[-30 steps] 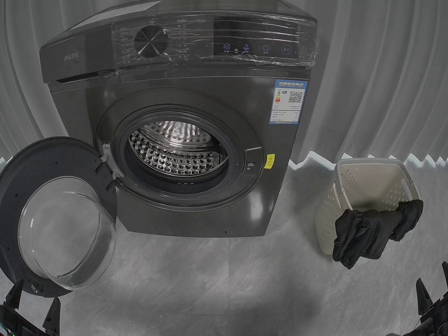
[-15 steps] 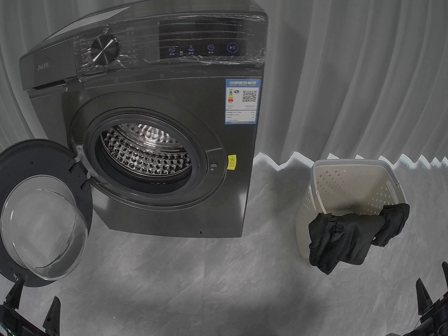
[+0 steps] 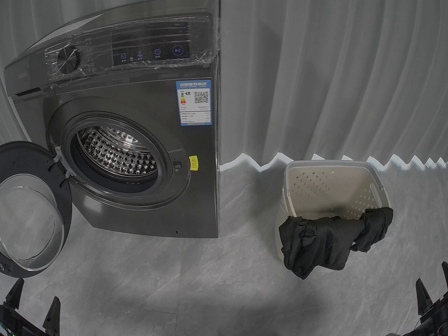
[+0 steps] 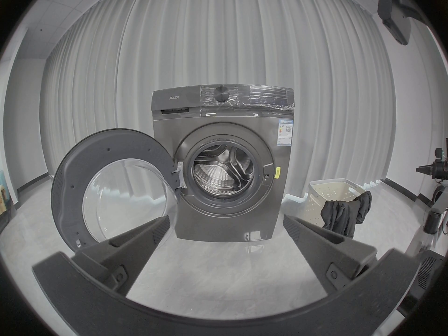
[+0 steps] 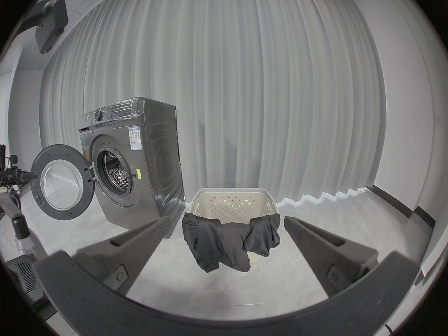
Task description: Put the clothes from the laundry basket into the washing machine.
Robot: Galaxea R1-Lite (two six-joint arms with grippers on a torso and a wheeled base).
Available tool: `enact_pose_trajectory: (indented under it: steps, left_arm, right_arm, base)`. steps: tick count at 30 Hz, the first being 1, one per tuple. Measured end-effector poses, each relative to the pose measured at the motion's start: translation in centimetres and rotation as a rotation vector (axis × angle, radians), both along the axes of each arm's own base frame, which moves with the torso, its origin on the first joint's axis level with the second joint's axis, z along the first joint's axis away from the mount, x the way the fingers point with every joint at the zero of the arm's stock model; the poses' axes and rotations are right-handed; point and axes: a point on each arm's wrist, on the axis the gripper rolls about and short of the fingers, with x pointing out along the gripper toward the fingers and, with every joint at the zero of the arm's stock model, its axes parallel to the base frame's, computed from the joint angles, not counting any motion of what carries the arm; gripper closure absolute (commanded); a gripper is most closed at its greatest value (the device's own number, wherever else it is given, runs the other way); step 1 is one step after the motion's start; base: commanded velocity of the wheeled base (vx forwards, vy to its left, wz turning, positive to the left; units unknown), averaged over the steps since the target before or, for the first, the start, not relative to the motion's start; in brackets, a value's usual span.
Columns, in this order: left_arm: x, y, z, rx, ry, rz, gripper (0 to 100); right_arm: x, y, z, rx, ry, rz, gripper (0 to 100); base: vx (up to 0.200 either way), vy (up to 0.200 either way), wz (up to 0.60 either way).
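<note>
At the head view's lower left, the left pincer hung spread and empty; its wrist view looked straight into the washing machine's steel drum, past the door swung wide. Rightward on the floor stood the laundry basket, black clothes draped over its near rim. The right pincer, also spread, faced them; its wrist view showed the machine's side panel.

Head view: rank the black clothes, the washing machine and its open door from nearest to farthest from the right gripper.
1. black clothes, draped over the laundry basket front rim, just ahead of the right gripper.
2. washing machine, farther off to the left.
3. open door, far left, beyond the machine.
</note>
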Motion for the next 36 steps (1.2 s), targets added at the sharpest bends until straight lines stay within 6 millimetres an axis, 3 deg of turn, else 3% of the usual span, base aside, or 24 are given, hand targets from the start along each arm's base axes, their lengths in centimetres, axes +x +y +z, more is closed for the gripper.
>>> enact_pose_trajectory:
  steps: [10,24,33,36]
  left_arm:
    - [0.00,0.00,0.00,0.000,0.000,0.000,0]
    - [0.00,0.00,0.00,-0.001,0.000,0.000,0]
    - [0.00,0.00,0.00,0.000,0.000,0.000,0]
    - [0.00,0.00,0.00,0.000,0.000,0.000,0]
  right_arm:
    - [0.00,0.00,0.00,0.000,0.000,-0.001,0]
    - [0.01,0.00,0.00,0.000,0.001,0.000,0]
    - [0.01,0.00,0.00,-0.002,0.001,0.000,0]
    - [0.01,0.00,0.00,-0.003,0.001,0.000,0]
  base:
    - [0.000,0.000,0.00]
    - [0.000,-0.200,0.00]
    - [0.000,0.000,0.00]
    - [0.000,0.000,-0.60]
